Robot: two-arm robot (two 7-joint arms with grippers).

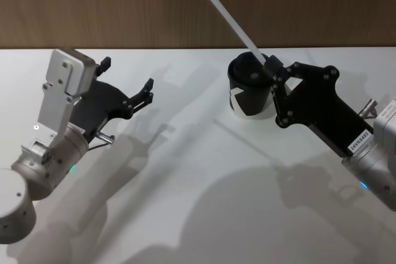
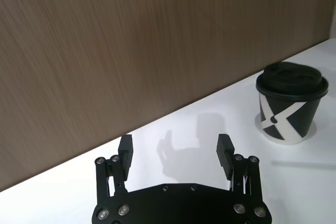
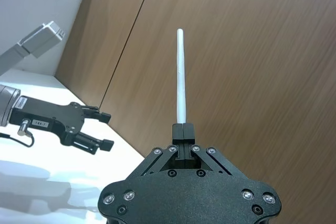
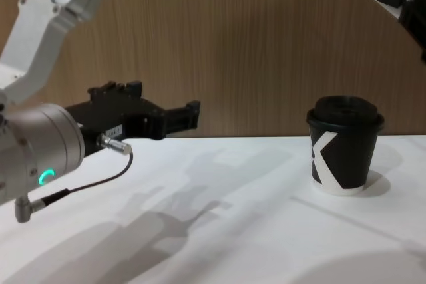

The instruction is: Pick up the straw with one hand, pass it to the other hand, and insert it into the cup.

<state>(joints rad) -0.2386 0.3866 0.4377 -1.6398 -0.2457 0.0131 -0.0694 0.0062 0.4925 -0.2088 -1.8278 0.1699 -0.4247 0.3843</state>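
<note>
Our right pincer (image 1: 270,64) clamps the straw (image 1: 223,10) by one end above the cup (image 1: 247,94), presumably to aim at the lid. Our left pincer (image 1: 127,73) hangs wide open and empty over the tabletop (image 1: 198,202).

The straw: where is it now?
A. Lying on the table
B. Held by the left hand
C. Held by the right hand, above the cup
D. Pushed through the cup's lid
C: the right hand is shut on the straw, high above the cup, while the left hand is open and empty.
</note>
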